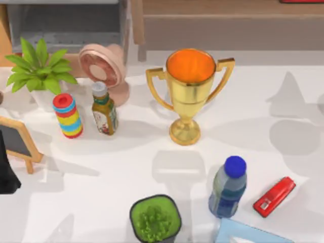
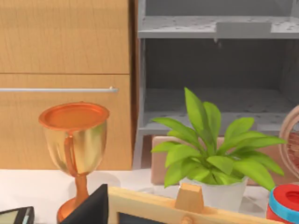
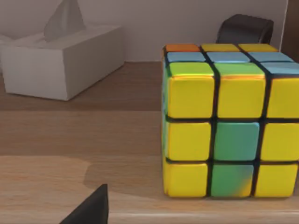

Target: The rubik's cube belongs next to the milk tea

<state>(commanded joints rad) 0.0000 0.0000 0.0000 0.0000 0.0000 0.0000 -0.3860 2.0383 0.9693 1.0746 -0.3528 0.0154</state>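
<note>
The rubik's cube, a small block of yellow, green and orange squares divided by dark grid lines, is seen in the right wrist view standing on a wooden surface, close before the camera. A white tissue box stands well apart from it on the same surface, farther back. The milk tea, a small olive-brown bottle with a pale cap and a red-and-white label, stands upright on the white table towards the top view's left, between a striped red, yellow and blue stack and a gold trophy with an orange bowl.

The cube is judged to be light, rigid and smooth-faced. A grasp across two opposite flat faces, near mid-height, is advised; a grip on corners or edges is likely to slip.

Only a dark fingertip of the right gripper is visible beside the cube and apart from it, so it cannot be told whether the fingers are spread or closed. The left arm is parked at the table's left edge, and the state of its fingers cannot be told either.

Bare table is available in front of the bottle and between bottle and trophy. A pink fan stands just behind the bottle, and the trophy's handle projects towards the gap, so a descent from above is judged safest.
</note>
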